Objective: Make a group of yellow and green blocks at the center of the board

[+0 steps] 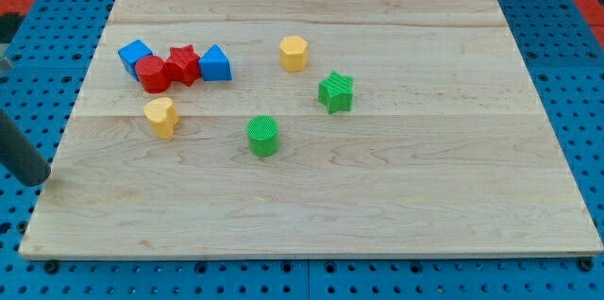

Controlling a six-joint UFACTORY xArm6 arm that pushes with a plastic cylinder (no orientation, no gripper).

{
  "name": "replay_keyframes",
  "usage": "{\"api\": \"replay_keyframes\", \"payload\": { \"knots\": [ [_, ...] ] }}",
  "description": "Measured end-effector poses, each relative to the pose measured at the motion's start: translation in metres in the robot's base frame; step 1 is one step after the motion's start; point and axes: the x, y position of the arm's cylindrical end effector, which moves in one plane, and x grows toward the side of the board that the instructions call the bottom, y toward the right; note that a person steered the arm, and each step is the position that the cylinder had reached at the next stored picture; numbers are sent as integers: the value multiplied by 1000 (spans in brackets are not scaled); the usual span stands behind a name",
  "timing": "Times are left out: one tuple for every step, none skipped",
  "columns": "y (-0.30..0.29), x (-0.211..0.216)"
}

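Note:
A yellow hexagon block (293,53) lies above the board's centre, with a green star block (336,91) just to its lower right. A green cylinder (263,136) lies left of centre, lower down. A yellow heart-shaped block (162,116) lies further left. My tip (36,179) is off the wooden board (396,196), beyond its left edge, well left of and below the yellow heart-shaped block. It touches no block.
A tight cluster sits at the upper left: a blue cube (135,55), a red cylinder (152,75), a red star (183,64) and a blue wedge-like block (216,63). Blue pegboard surrounds the board.

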Motion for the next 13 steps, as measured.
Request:
{"api": "replay_keyframes", "payload": {
  "knots": [
    [-1, 0],
    [-8, -2],
    [50, -48],
    [134, -87],
    [219, -94],
    [242, -93],
    [261, -94],
    [278, -107],
    [275, -110],
    [260, -129],
    [259, -169],
    [233, -184],
    [280, -211]
  ]
}}
